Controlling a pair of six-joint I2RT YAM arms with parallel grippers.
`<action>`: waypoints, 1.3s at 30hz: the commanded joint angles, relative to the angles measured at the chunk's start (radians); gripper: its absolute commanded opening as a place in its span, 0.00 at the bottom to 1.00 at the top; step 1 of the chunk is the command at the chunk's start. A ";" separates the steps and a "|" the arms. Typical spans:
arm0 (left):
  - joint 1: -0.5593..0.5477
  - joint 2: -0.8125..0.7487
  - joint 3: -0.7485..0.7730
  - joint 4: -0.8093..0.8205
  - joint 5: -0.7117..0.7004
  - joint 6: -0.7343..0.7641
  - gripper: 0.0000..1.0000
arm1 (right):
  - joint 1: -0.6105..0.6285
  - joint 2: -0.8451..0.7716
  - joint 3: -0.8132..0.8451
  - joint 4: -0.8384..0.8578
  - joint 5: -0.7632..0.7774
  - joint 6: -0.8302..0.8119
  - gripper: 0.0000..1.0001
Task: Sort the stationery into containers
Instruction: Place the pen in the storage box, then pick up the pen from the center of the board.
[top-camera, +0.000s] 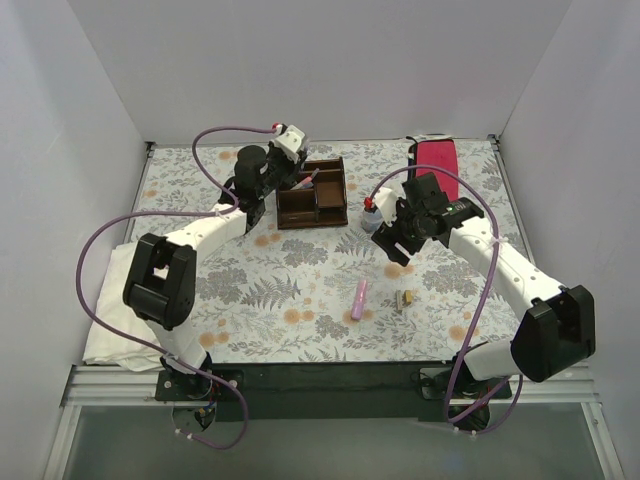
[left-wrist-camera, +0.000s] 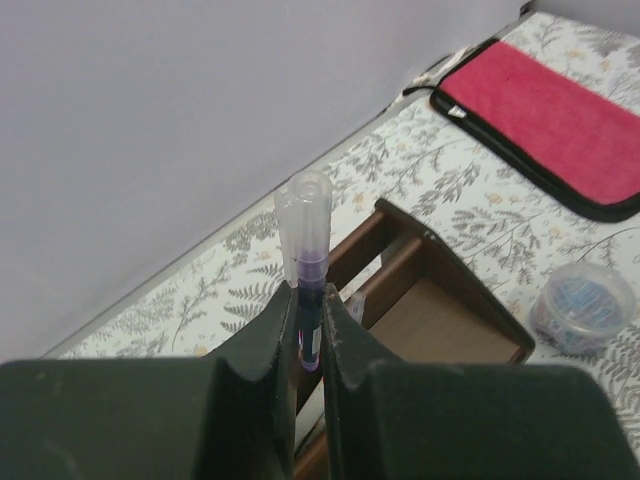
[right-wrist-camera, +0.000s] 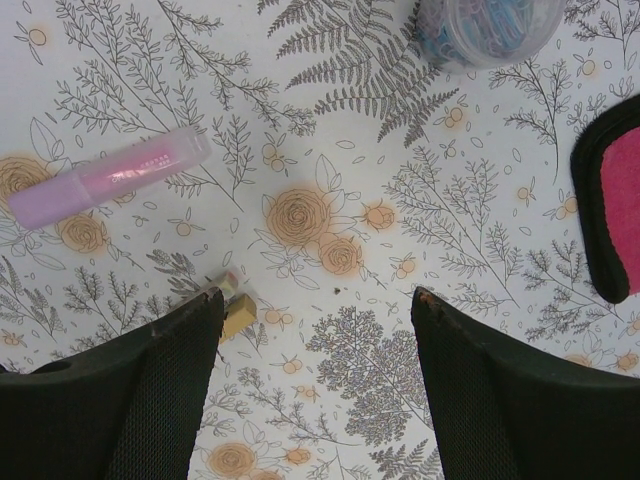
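Note:
My left gripper (left-wrist-camera: 311, 308) is shut on a pen with a clear cap (left-wrist-camera: 305, 240), held upright over the dark brown wooden organiser (left-wrist-camera: 440, 310); from above, the left gripper (top-camera: 290, 172) sits at the organiser's (top-camera: 312, 205) left back corner. My right gripper (right-wrist-camera: 318, 300) is open and empty above the table. The fat pink marker (right-wrist-camera: 108, 178) lies to its upper left, and also shows in the top view (top-camera: 359, 299). The tiny yellowish-brown block (right-wrist-camera: 238, 313) lies beside the left finger (right-wrist-camera: 180, 350), and shows from above (top-camera: 406, 298). The bluish-grey round cup (right-wrist-camera: 488, 27) stands ahead (top-camera: 371, 216).
A flat red cloth with a black border (top-camera: 436, 160) lies at the back right, its edge in the right wrist view (right-wrist-camera: 610, 210). A white cloth (top-camera: 115, 320) lies at the left edge. White walls enclose the floral table (top-camera: 280, 280).

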 joint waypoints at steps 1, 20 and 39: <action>0.023 0.046 -0.003 0.045 -0.032 0.022 0.00 | -0.005 0.004 0.057 -0.010 0.003 -0.009 0.80; 0.024 0.057 -0.096 0.056 -0.116 0.082 0.26 | -0.010 0.001 0.034 -0.004 -0.013 -0.013 0.80; 0.034 -0.319 0.002 -0.359 -0.367 -0.134 0.73 | 0.154 0.160 0.090 -0.056 -0.119 -0.362 0.81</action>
